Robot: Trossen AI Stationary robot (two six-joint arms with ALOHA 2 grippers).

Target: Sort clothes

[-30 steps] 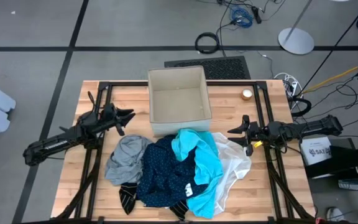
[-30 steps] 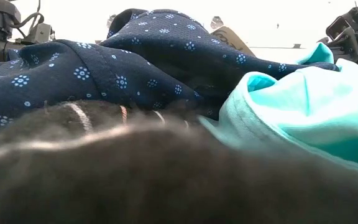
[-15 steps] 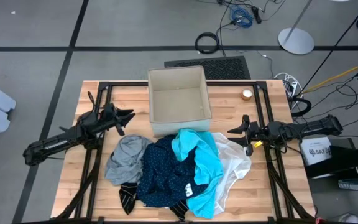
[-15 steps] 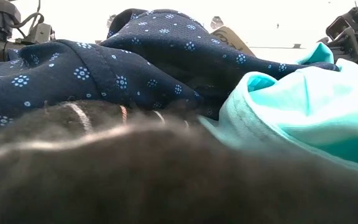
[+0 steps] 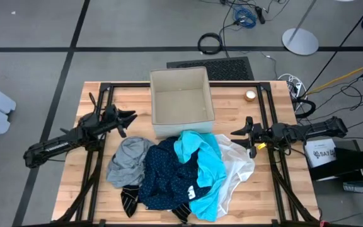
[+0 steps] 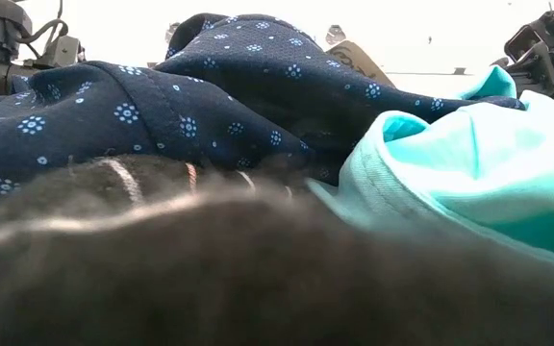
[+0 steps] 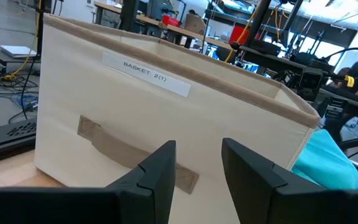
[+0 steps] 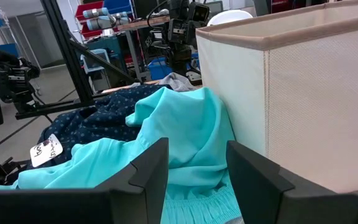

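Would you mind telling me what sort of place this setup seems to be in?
Probably a robotics lab or workshop: a wooden table on a bare grey floor with loose cables, and metal racks holding equipment and blue bins in the room behind.

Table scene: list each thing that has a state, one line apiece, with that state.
beige fabric box: upright, open-topped, empty.
turquoise shirt: crumpled, on top of the pile.
navy dotted piece: crumpled, mid-pile.
grey top: bunched, at the pile's left edge.
white sheer piece: spread, partly under the turquoise shirt.
left gripper: open, empty.
right gripper: open, empty.
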